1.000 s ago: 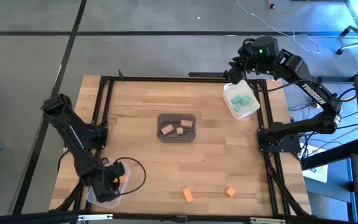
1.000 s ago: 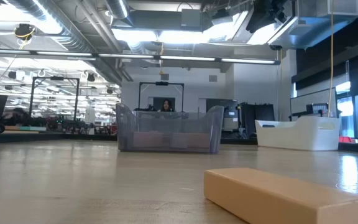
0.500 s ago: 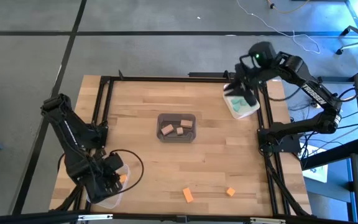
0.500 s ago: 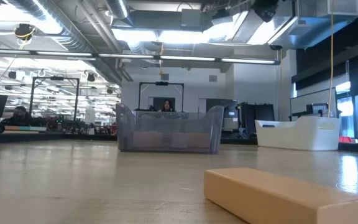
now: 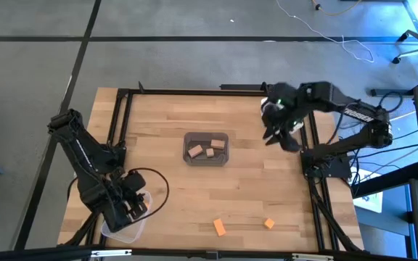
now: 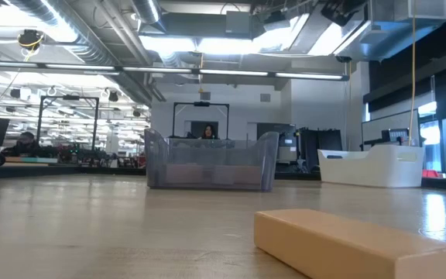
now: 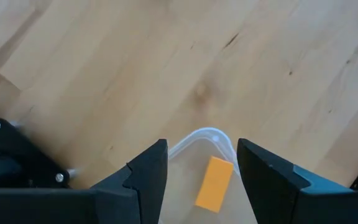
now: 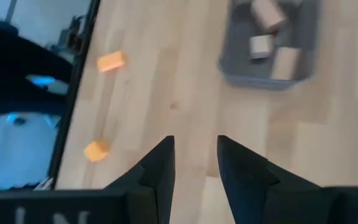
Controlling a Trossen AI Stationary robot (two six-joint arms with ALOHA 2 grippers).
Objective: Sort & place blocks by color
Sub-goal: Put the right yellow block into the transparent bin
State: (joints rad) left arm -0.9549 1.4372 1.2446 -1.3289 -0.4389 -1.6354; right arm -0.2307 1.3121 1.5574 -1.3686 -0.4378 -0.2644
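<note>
My left gripper (image 7: 201, 180) hangs open above the clear bin (image 5: 125, 230) at the table's near left corner. An orange block (image 7: 213, 183) lies flat on that bin's floor, below the gap between the fingers. My right gripper (image 8: 194, 168) is open with nothing in it, high over the table's right side (image 5: 278, 129), tipped down toward the table's middle. Two orange blocks (image 5: 219, 227) (image 5: 268, 224) lie on the table near the front edge. Three tan blocks (image 5: 206, 149) rest in the grey bin (image 5: 206, 161).
The white bin (image 6: 370, 167) stands at the far right, mostly hidden under the right arm in the high view. A black frame rail (image 5: 312, 181) runs along the table's right edge. Bare wood lies between the grey bin and the two loose orange blocks.
My left gripper has risen above the clear bin and tipped, staying open; the orange block stays in the bin. My right gripper has swung from beyond the white bin's far side toward the near edge, over that bin, turning as it went and covering the teal blocks.
</note>
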